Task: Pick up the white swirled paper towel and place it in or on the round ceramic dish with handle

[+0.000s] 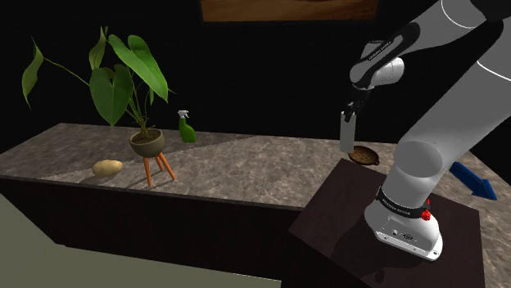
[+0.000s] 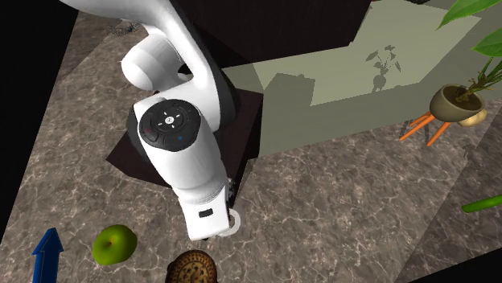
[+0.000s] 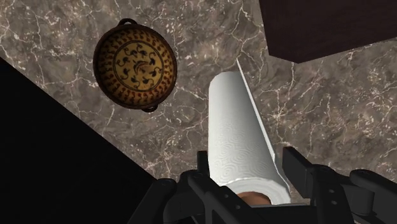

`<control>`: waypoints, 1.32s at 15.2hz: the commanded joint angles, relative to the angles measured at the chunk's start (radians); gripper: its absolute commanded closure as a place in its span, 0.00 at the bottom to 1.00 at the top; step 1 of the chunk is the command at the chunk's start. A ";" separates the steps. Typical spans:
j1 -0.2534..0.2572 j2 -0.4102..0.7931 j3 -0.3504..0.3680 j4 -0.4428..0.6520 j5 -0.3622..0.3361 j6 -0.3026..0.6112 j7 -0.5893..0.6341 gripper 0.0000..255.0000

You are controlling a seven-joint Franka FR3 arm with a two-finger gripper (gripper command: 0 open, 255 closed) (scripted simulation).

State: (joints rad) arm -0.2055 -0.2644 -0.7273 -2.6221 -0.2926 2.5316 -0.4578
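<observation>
A white paper towel roll with a faint swirl pattern and a brown core sits clasped between my black fingers; my gripper is shut on it. In the shoulder view the roll hangs upright under the gripper, above the marble counter. The round dish, brown and yellow with dark markings and small handles, lies on the counter beyond the roll's far end and off to one side. It appears as a small dish just below and right of the hanging roll, and at the second exterior view's bottom edge.
A potted plant on orange legs, a potato and a green spray bottle stand at the shoulder view's left. A green apple and a blue object lie near the dish. The dark stand borders the counter; a black area lies past the counter's edge.
</observation>
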 commanded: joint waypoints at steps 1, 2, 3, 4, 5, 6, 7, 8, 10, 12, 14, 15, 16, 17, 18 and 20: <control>-0.012 0.000 -0.039 0.033 0.008 -0.026 -0.065 1.00; -0.016 0.001 -0.057 0.052 0.014 -0.041 -0.095 1.00; -0.019 0.004 -0.076 0.072 0.022 -0.056 -0.125 1.00; -0.021 0.008 -0.094 0.094 0.030 -0.070 -0.155 1.00; -0.021 0.014 -0.114 0.116 0.040 -0.084 -0.186 1.00; -0.021 0.021 -0.134 0.140 0.052 -0.099 -0.217 1.00; -0.020 0.030 -0.154 0.164 0.065 -0.113 -0.249 1.00; -0.018 0.040 -0.175 0.190 0.080 -0.127 -0.282 1.00; -0.012 0.067 -0.218 0.243 0.117 -0.155 -0.350 1.00; -0.001 0.103 -0.266 0.301 0.163 -0.183 -0.423 1.00; 0.008 0.150 -0.312 0.361 0.222 -0.212 -0.502 1.00; 0.012 0.162 -0.318 0.354 0.236 -0.198 -0.513 1.00; 0.015 0.176 -0.324 0.348 0.252 -0.184 -0.524 1.00; 0.019 0.190 -0.329 0.341 0.269 -0.170 -0.537 1.00; 0.022 0.205 -0.334 0.335 0.287 -0.156 -0.551 1.00; 0.027 0.237 -0.342 0.324 0.329 -0.130 -0.581 1.00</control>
State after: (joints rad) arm -0.1808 -0.0415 -1.0661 -2.2916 0.0167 2.3883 -1.0256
